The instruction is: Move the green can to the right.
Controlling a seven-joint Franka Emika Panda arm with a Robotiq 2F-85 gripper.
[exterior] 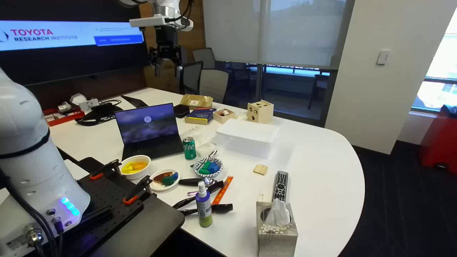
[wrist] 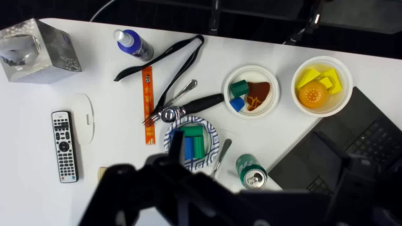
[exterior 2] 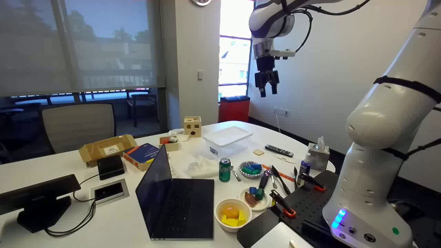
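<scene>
- The hand (exterior 2: 268, 91) is spread apart, with nothing held.
- The can (exterior 2: 224, 170) is seen well below it.
- If the hand is lowered crooked, the can may be tipped or the laptop (exterior 2: 191, 206) bumped.

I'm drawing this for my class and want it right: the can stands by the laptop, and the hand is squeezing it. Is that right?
Not the squeezing part. Both exterior views show the hand open and high above the table, holding nothing. The can does stand by the laptop.
</scene>
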